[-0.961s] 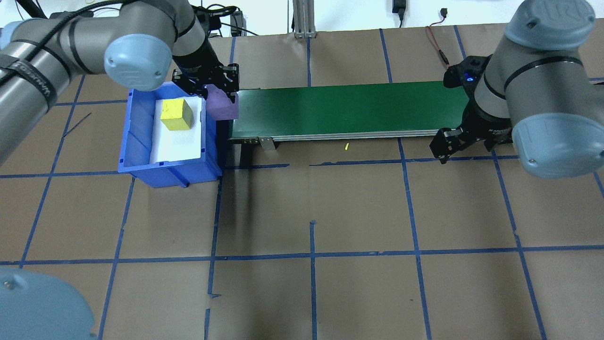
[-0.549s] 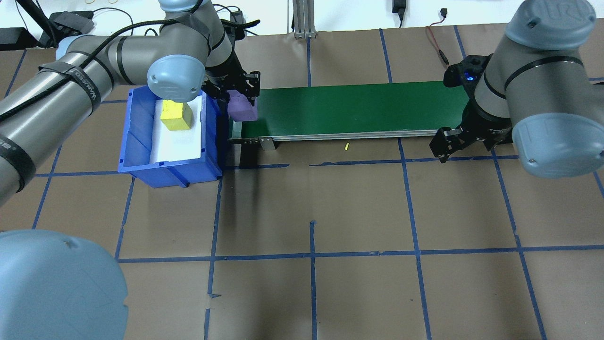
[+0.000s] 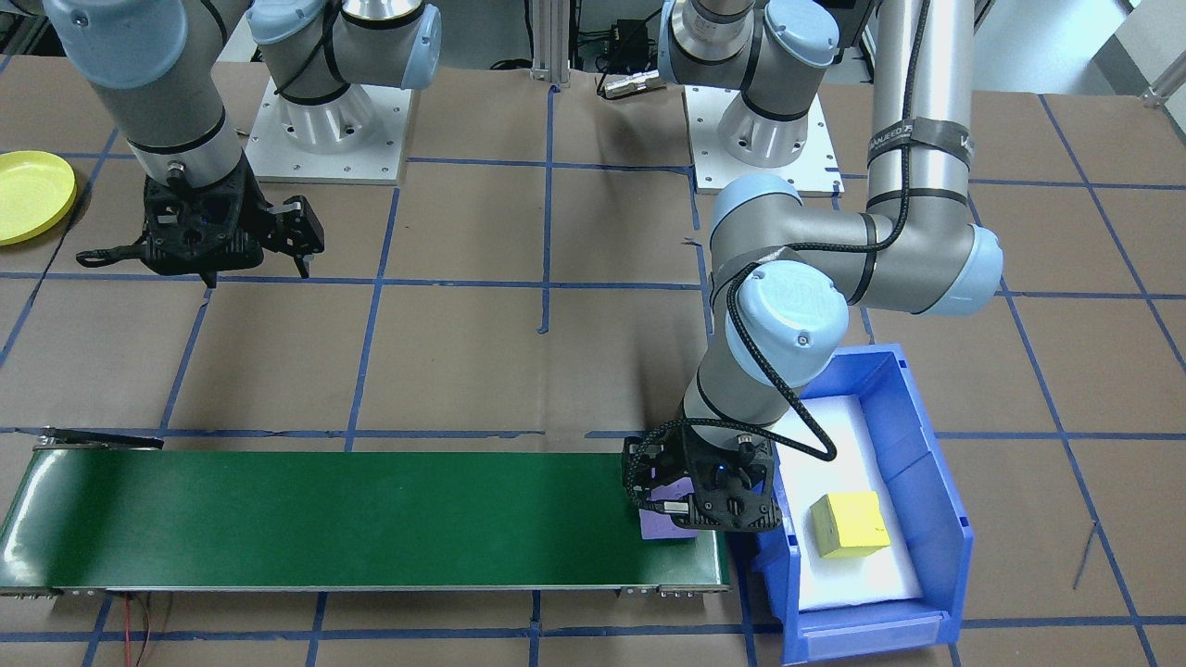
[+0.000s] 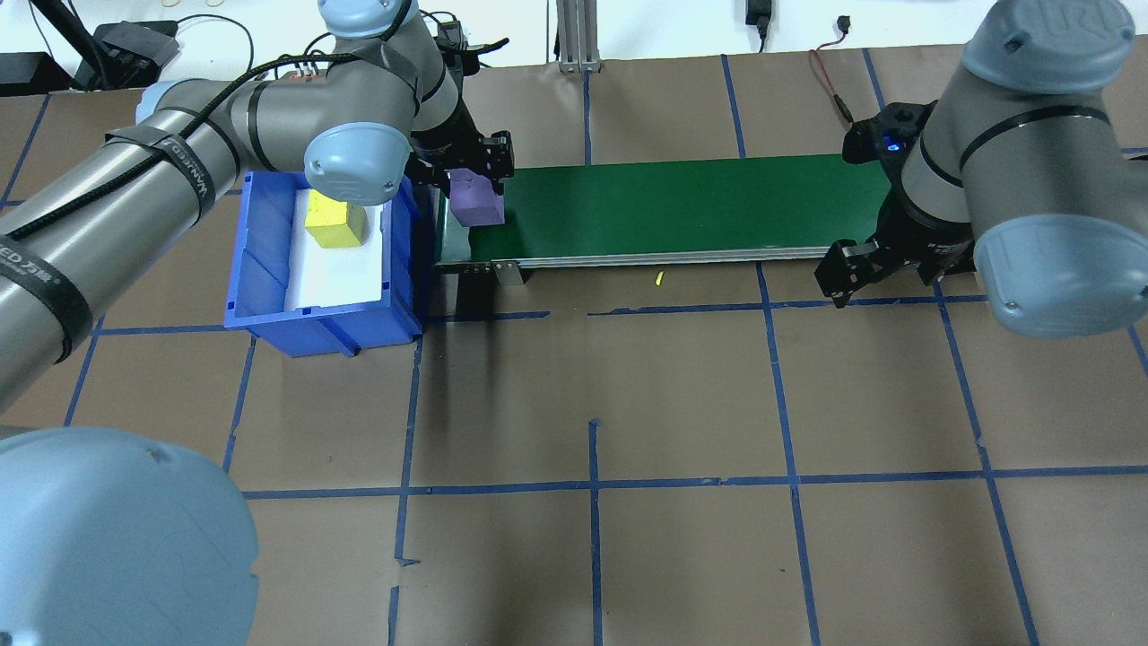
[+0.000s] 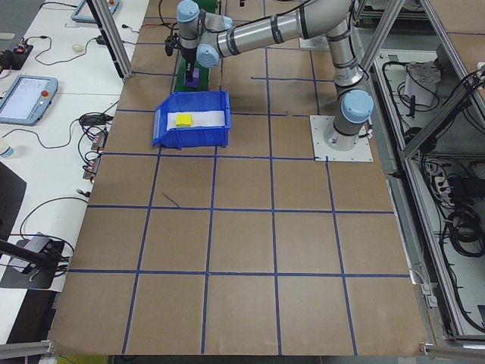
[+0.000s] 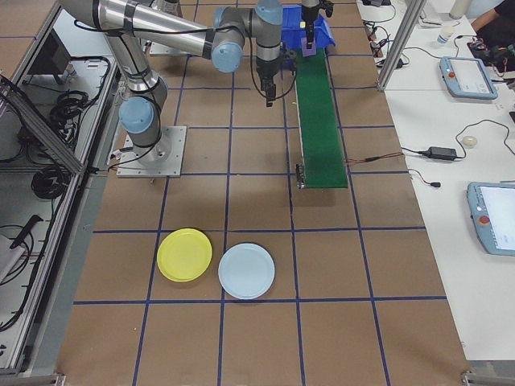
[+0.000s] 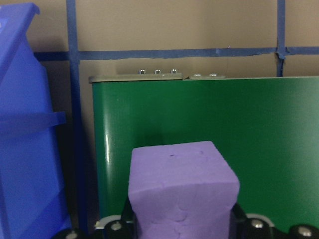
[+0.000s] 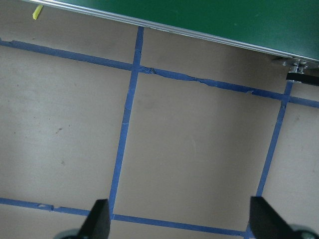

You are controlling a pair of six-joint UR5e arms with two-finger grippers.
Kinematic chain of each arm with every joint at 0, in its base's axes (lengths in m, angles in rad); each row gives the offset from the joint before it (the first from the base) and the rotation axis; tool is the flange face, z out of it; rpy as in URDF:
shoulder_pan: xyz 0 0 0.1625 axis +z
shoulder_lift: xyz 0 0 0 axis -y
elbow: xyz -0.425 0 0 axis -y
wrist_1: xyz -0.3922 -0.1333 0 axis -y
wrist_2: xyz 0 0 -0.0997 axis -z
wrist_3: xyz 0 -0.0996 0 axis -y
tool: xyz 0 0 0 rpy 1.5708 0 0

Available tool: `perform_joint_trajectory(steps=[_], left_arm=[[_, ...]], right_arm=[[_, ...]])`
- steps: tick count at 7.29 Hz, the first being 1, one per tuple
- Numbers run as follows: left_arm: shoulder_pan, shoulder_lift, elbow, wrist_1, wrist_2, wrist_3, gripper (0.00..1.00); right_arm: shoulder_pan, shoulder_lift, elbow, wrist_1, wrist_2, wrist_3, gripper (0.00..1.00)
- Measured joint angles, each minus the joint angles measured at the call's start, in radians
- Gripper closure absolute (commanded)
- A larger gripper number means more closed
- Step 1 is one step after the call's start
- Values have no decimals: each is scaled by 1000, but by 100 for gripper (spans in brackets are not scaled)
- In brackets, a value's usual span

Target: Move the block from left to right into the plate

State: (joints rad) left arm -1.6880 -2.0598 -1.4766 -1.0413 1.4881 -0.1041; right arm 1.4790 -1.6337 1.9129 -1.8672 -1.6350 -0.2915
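Purple block (image 4: 475,199) sits clamped in the left gripper (image 4: 473,179) at the bin end of the green conveyor belt (image 4: 682,208), at about ten o'clock in the overhead view, its base at or just above the belt surface — contact cannot be confirmed. The step in hand appears to be setting the block on the belt for the trip across. To do it well, the block should go down flat and square, well inside the belt's long edges and clear of the end roller beside the blue bin (image 4: 269,296), and the fingers should part straight and lift vertically so the block is not dragged or tipped. A yellow block (image 4: 334,224) lies on white padding in the bin, just beside the gripper; the bin's near wall leaves little room on that side, so any retreat is best made upward. The right gripper (image 4: 852,269) hangs with its fingers apart over bare tabletop, just off the belt's far end at about three o'clock. The yellow plate (image 3: 32,195) rests on the tabletop beyond that arm, near the table's edge, with a pale blue plate (image 6: 246,271) next to it — open brown surface lies between belt and plates.
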Motion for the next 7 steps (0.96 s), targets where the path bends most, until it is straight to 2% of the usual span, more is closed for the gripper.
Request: perform_joint_trajectory(steps=[3, 7], left_arm=[[24, 94, 12, -86, 10, 16, 0], [233, 79, 5, -107, 12, 80, 0]], right_arm=[[1, 0, 1, -1, 1, 7, 0], [0, 0, 1, 2, 1, 8, 0]])
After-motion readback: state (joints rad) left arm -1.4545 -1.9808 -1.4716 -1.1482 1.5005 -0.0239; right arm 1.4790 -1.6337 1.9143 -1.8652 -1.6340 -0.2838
